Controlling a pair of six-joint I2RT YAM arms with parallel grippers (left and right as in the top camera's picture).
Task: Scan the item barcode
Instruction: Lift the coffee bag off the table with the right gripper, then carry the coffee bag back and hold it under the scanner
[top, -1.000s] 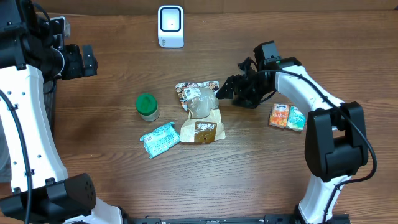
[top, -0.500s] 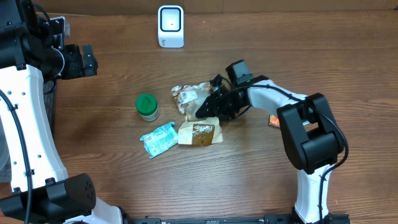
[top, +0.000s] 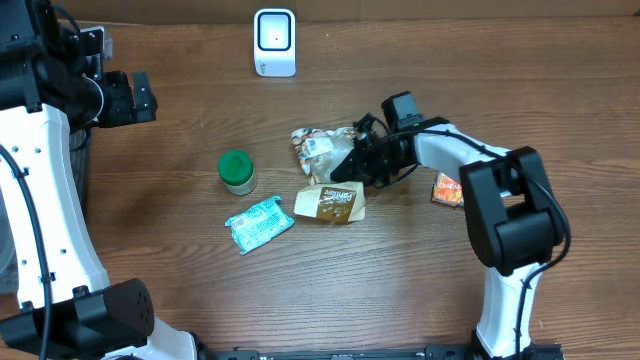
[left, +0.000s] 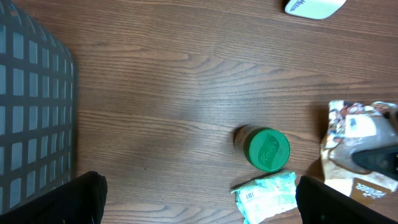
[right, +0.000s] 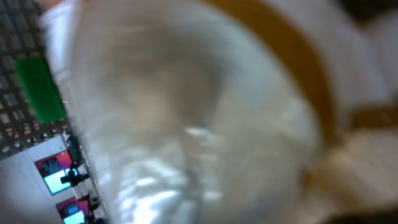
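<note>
Snack bag (top: 320, 148) lies mid-table in the overhead view, the right gripper (top: 352, 165) pinched closed on its edge. Lift it clear and turn its label toward the scanner (top: 274, 42). Left wrist view: the left gripper (left: 199, 190) gapes wide, empty. Right wrist view: blurred plastic, probably the bag.

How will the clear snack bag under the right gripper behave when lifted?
Probably floppy: the clear snack bag looks like crinkled thin film, so it may sag below the right gripper, shut on its edge. Likely light for its size: mostly film and loose contents. Glossy plastic fills the right wrist view, so it could slip in the pinch.
</note>
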